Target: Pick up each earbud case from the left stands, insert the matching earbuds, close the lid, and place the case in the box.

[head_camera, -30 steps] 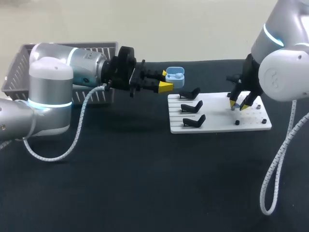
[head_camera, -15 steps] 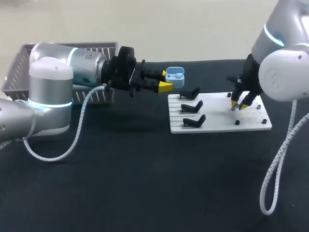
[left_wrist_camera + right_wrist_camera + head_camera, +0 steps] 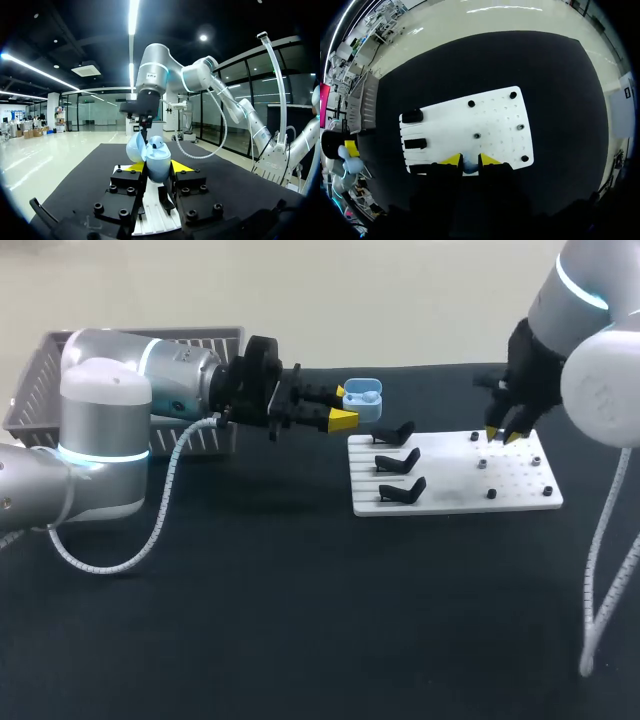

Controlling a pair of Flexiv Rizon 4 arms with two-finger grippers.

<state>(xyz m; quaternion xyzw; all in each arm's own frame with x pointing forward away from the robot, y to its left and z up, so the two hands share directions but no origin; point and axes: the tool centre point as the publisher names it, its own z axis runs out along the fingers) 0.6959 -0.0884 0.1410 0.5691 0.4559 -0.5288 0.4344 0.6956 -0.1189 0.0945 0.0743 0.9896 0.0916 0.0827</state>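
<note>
Head view: your left end effector (image 3: 342, 406) is clamping the open earbud case (image 3: 362, 393) aloft, near the white board's back left corner; your right end effector (image 3: 503, 434), pinching an earbud (image 3: 469, 166), is hovering well apart to the case's right.

No text, label, brand, number or sign legible anywhere in any view.

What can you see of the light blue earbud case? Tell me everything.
The earbud case is small, rounded, light blue and glossy, like plastic. Its lid stands open; small dark spots show inside, and an earbud sits there. The left tool grips it from two sides with its yellow tips, holding it in the air near the black stands on the white board.
</note>
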